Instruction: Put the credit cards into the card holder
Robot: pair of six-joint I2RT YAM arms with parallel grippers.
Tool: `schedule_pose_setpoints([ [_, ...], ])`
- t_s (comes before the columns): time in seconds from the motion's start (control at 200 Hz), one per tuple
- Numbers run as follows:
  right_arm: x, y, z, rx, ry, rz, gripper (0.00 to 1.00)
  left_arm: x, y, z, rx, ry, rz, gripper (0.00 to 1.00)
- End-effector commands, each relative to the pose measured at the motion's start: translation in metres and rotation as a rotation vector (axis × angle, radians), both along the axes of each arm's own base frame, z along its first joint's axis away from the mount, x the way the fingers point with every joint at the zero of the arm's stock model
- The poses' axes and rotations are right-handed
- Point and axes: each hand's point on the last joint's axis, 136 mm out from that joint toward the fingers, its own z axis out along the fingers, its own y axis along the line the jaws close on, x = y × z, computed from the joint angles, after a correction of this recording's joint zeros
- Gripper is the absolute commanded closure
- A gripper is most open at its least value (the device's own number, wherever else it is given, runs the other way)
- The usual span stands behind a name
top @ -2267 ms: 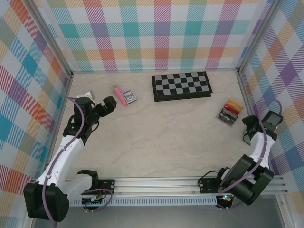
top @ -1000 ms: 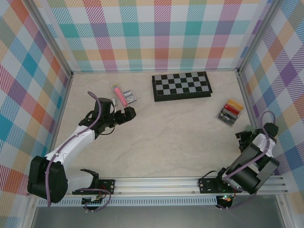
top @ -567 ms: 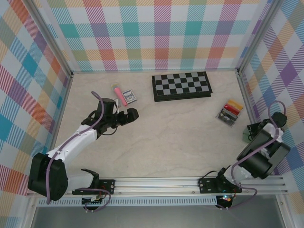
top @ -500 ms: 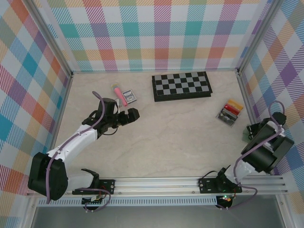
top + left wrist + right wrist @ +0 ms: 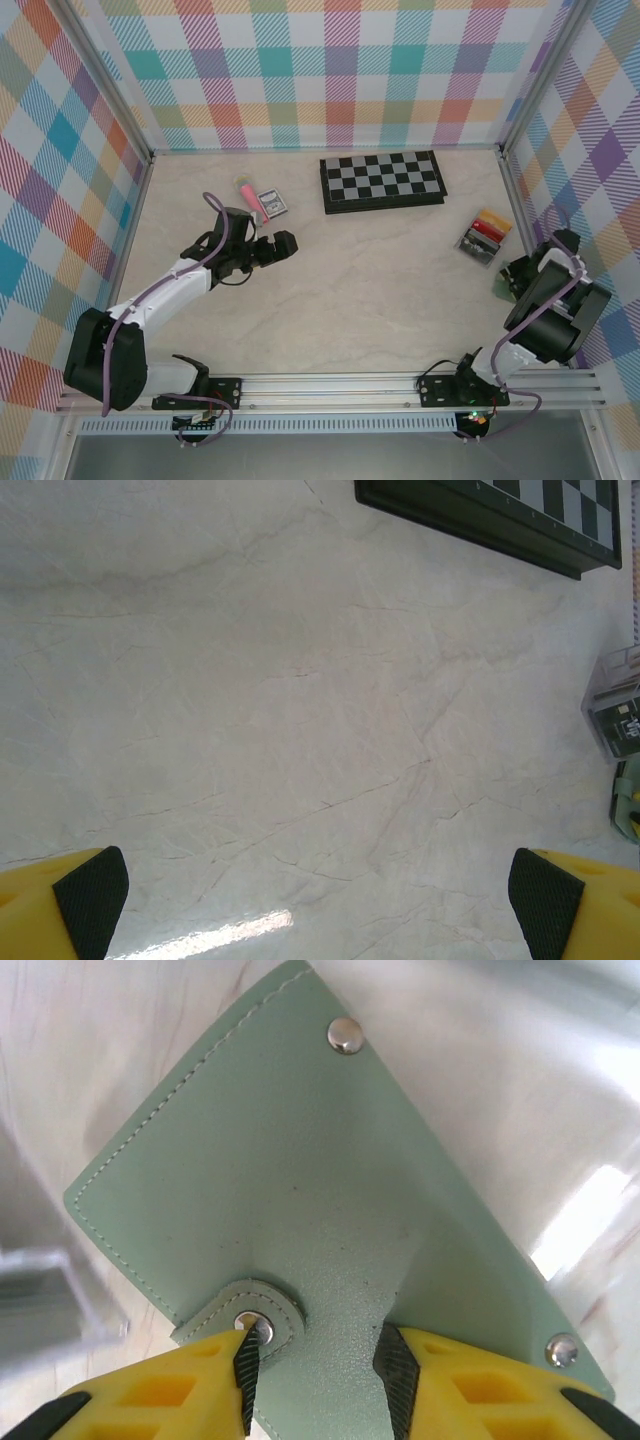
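Right fingers [image 5: 393, 1370], partly closed, are both over the card holder [image 5: 290, 1190] at the bench's right edge; grip cannot be confirmed. Its long axis runs away from them. Credit cards [image 5: 487, 228] stand just beyond. Left fingers [image 5: 284, 243] wide open, empty, well apart.

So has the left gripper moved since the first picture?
Yes. In the top view the left gripper has swung right: it was left of the pink marker, now it sits right of it, nearer the chessboard.
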Motion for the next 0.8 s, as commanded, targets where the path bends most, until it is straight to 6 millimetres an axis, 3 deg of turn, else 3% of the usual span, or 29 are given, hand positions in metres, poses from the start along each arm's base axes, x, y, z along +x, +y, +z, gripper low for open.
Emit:
schedule_pose_setpoints([
  [0.0,-0.058,0.07,-0.02,0.2,0.188,0.051,0.58,0.01,-0.003,0.011,0.004,-0.037,0.012,0.0],
  [0.17,-0.059,0.101,0.0,0.194,0.162,0.109,0.57,0.01,-0.005,0.007,-0.001,-0.025,0.01,0.0],
  [0.3,-0.063,0.133,-0.006,0.257,0.149,0.175,0.57,0.007,-0.003,0.003,0.017,-0.017,0.003,0.0],
  [0.555,-0.075,0.217,-0.015,0.253,0.163,0.501,0.56,0.0,0.003,0.002,0.027,-0.022,0.014,0.0],
  [0.71,-0.056,0.286,0.023,0.273,-0.063,0.845,0.52,-0.003,0.005,0.003,0.028,-0.025,0.021,0.0],
  [0.795,-0.047,0.296,0.042,0.238,-0.104,0.956,0.52,-0.003,0.004,0.004,0.019,-0.024,0.019,0.0],
])
